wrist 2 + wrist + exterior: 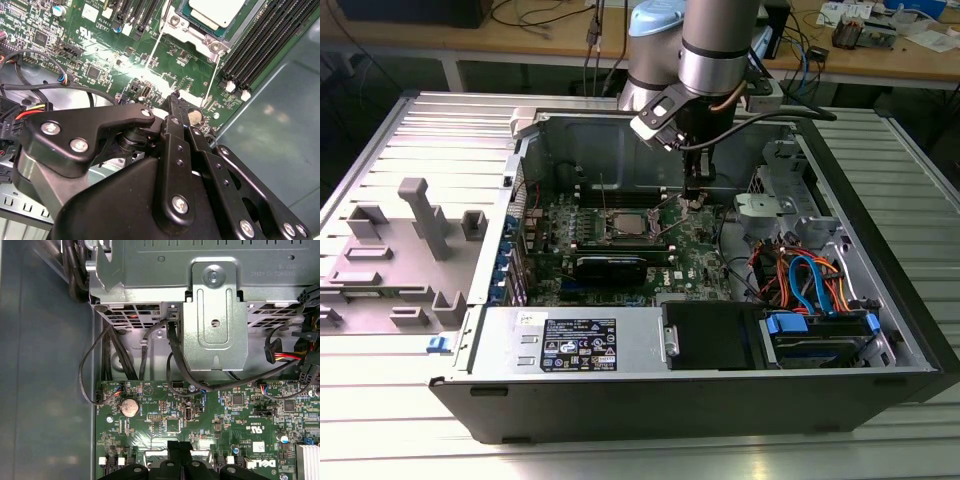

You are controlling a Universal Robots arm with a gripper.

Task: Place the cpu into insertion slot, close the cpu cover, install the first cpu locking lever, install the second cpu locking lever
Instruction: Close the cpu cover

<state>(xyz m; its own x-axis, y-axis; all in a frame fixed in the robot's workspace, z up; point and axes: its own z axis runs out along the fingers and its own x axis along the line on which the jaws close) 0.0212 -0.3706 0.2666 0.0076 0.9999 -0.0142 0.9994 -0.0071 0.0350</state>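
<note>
The cpu (216,9) shows its silver-grey top in the insertion slot (175,21) on the green motherboard (100,45). The cpu cover (197,36) appears to lie flat around the chip. Two thin silver lever rods (156,50) (215,75) reach out from the socket's corners over the board. In the exterior view the cpu (625,222) sits mid-board, and one rod (603,190) stands up beside it. My gripper (695,198) hangs low over the board on the exterior view's right of the socket. Its fingertips (181,446) (174,97) are shut, with nothing seen between them.
A metal drive cage (215,315) and black cables (172,355) rise just beyond the gripper. A coin cell (129,406) sits close by on the board. Long black memory slots (260,45) flank the socket. The case wall (620,140), a power supply (580,345) and blue and orange cables (810,280) hem the board in.
</note>
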